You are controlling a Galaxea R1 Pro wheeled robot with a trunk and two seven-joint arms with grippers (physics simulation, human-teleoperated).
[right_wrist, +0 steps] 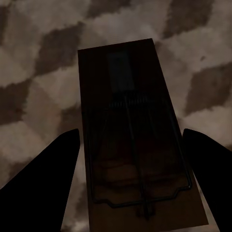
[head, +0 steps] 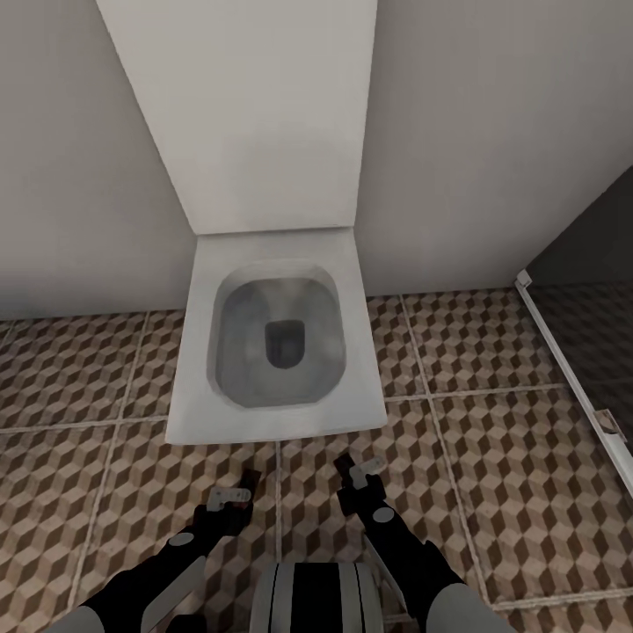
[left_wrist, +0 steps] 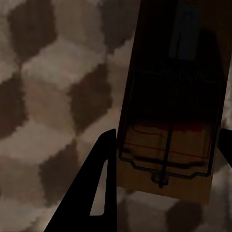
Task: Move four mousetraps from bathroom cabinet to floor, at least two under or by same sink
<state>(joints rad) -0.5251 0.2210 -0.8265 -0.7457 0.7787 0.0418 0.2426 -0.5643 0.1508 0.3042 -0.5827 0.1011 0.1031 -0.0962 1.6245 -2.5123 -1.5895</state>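
My left gripper [head: 230, 497] hangs low over the bathroom floor [head: 510, 492], just in front of the toilet. In the left wrist view it [left_wrist: 166, 137] is shut on a mousetrap [left_wrist: 169, 96], a tan board with dark wire and a red mark, held by its long edges above the cube-pattern tiles. My right gripper [head: 360, 470] is beside it, a little farther forward. The right wrist view shows this gripper [right_wrist: 130, 133] shut on a second mousetrap [right_wrist: 130, 96], dark in shadow, with a finger against each side.
A white square toilet [head: 277, 343] with its lid raised against the wall stands straight ahead, close to both grippers. A white-framed dark glass partition [head: 571, 369] runs along the right. Open tiled floor lies left and right of the toilet.
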